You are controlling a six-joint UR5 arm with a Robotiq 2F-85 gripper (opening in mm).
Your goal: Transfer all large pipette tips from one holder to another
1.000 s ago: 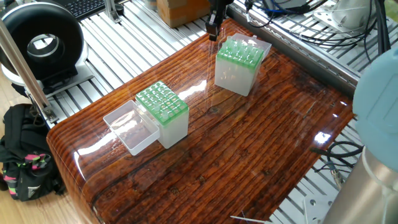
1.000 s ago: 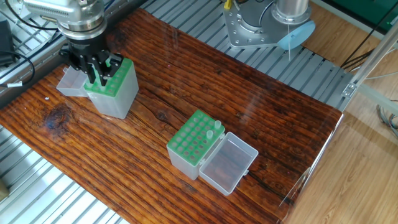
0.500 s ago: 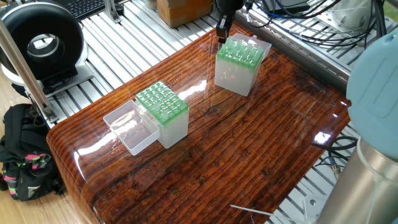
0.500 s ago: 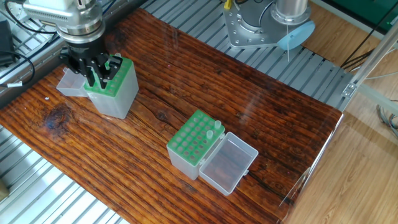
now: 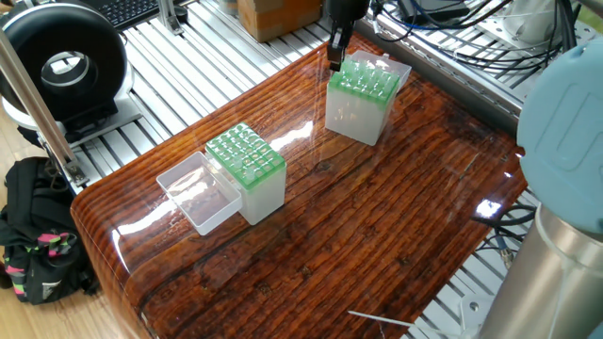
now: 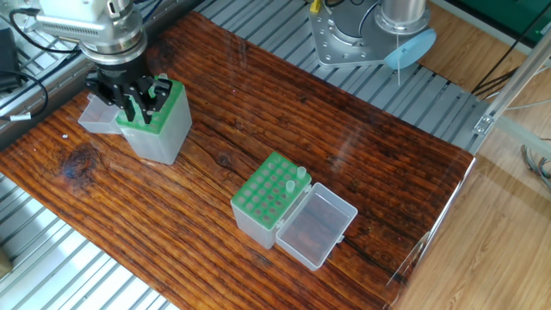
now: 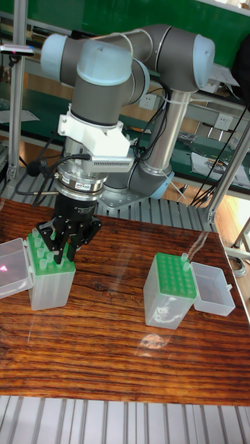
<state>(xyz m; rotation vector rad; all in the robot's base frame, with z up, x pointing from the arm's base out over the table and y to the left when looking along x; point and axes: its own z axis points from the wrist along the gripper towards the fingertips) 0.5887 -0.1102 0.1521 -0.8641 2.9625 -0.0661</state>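
Large pipette tips stand in the green grid of the holder at one end of the bench, and two more poke up at one corner of the second holder, which sits well apart with its clear lid flipped open beside it. Compared with a second ago, the tool is still right over the first holder's grid and sits a touch lower; in the last half second, barely any change. Both holders are exactly where they were. The tool's dark fingers point straight down among the tips at the holder's top, parted only narrowly, but whether they grip a tip I cannot tell; the fingers hide it. The tips themselves are pale, translucent, whitish stubs, only their wide tops showing above the green plate. In the first holder they cluster near the open lid; their count is too small to make out.
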